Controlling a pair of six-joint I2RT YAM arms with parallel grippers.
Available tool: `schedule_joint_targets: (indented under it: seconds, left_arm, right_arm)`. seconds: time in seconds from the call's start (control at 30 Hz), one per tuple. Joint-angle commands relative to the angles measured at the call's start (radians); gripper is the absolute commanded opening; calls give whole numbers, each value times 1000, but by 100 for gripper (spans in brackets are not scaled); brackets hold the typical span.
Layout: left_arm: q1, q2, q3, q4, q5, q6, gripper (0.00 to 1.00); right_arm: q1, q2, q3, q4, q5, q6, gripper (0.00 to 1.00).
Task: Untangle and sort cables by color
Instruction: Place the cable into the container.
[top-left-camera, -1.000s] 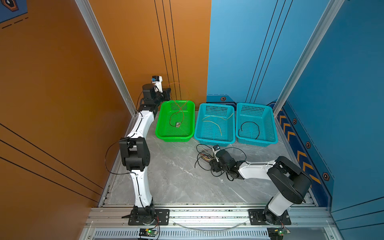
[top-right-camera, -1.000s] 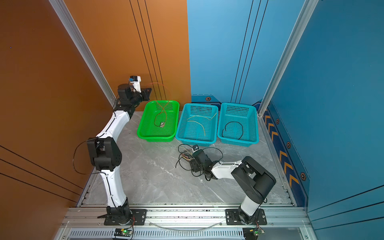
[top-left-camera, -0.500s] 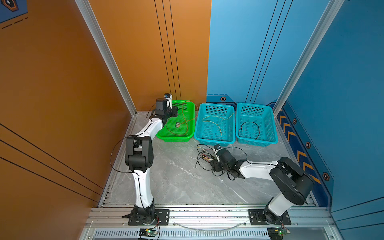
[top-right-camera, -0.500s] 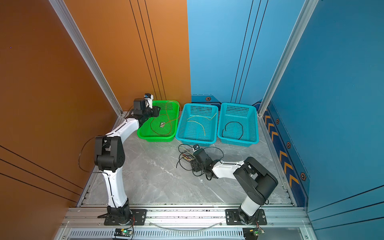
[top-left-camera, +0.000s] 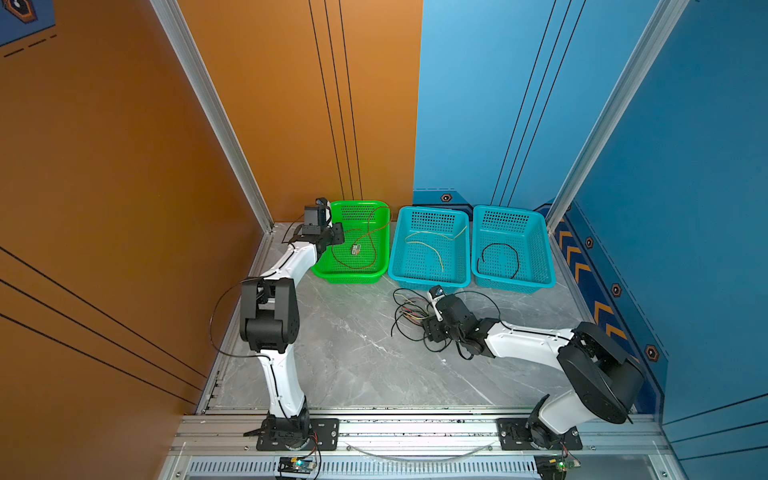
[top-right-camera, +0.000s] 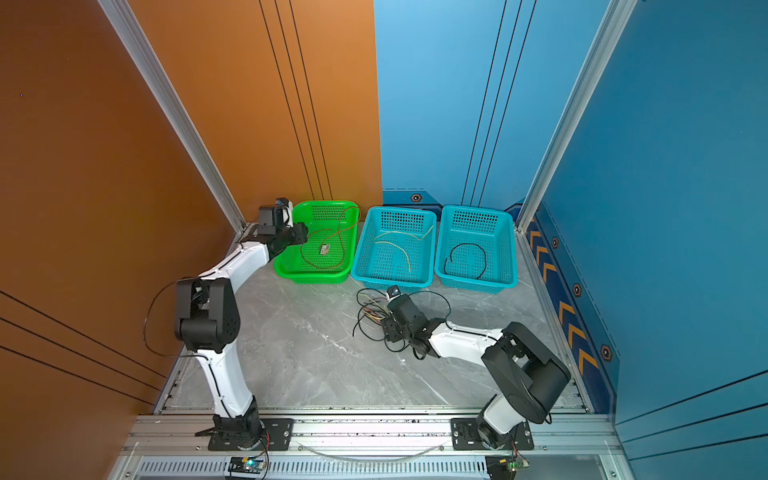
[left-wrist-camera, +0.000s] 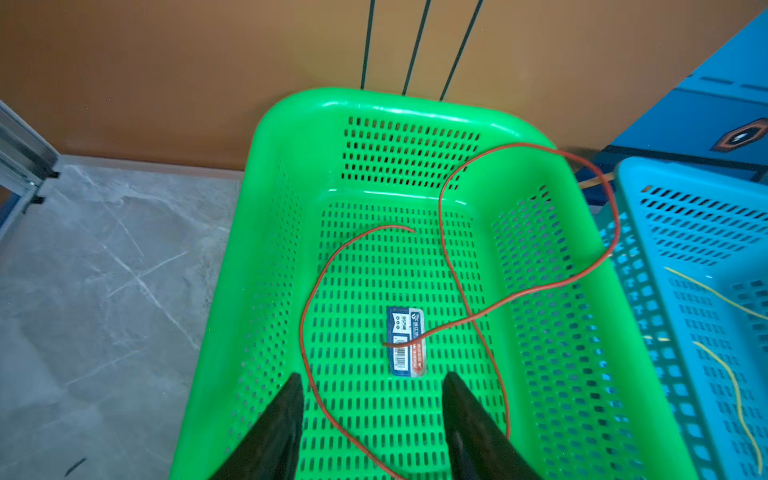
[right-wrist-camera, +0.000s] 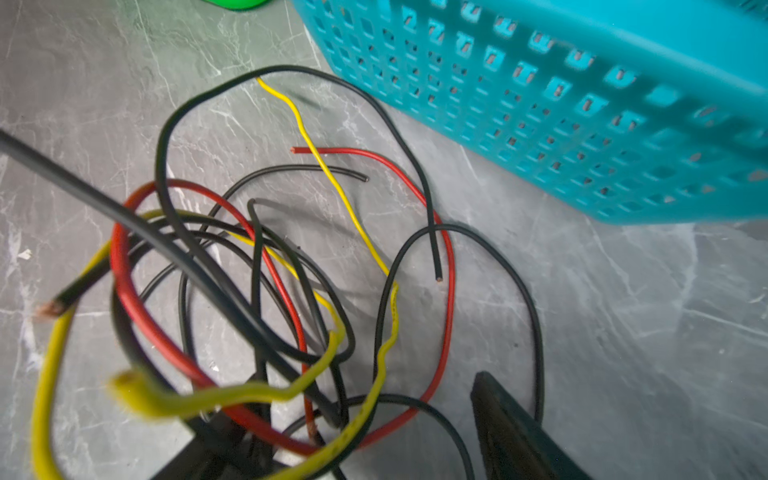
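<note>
A tangle of red, yellow and black cables (top-left-camera: 415, 316) (top-right-camera: 374, 313) (right-wrist-camera: 291, 270) lies on the table in front of the middle basket. My right gripper (top-left-camera: 430, 328) (right-wrist-camera: 345, 399) sits low at the tangle's edge, open, with several strands running loosely between its fingers. A red cable (left-wrist-camera: 302, 336) (top-left-camera: 353, 268) lies in the green basket (top-left-camera: 357, 203) (left-wrist-camera: 374, 99), one loop hanging over the rim toward the teal basket. My left gripper (top-left-camera: 336, 239) (left-wrist-camera: 370, 378) hovers over that basket's left side, open and empty.
The middle teal basket (top-left-camera: 432, 210) (right-wrist-camera: 582, 104) holds a yellow cable (top-left-camera: 432, 245). The right teal basket (top-left-camera: 509, 209) holds a black cable (top-left-camera: 498, 259). A label sticker (left-wrist-camera: 407, 340) lies on the green basket's floor. Walls close the back and both sides.
My left arm came down from high near the back wall to the green basket and its gripper went from shut to open, leaving the red cable in the basket. The right arm barely moved.
</note>
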Motion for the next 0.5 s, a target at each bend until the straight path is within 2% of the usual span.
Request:
schedule_joint_targets:
  seconds: [0.0,0.03,0.07,0.13,0.33,0.47]
  left_arm:
    - [-56,-160,-74,66,60,18,60]
    - [-77,-203,-112,84,83,28,63]
    - [-99,-240,-150,99,103,39,71]
    - [-152,-335,-257,162,122,48,97]
    - [-231,-595,-621,383,261,-68,98]
    - [-267,-688,-770,428,388,-130,98]
  right_arm:
    - [7,-58,27,-61,2,13,75]
    - [8,-73,31,-77,1,13,75]
    - [7,-87,38,-91,-1,12,75]
    - [3,-122,58,-141,-27,1,76]
    - [-6,-261,116,-313,-95,-54,80]
    - [-32,-375,115,-371,-93,-65,80]
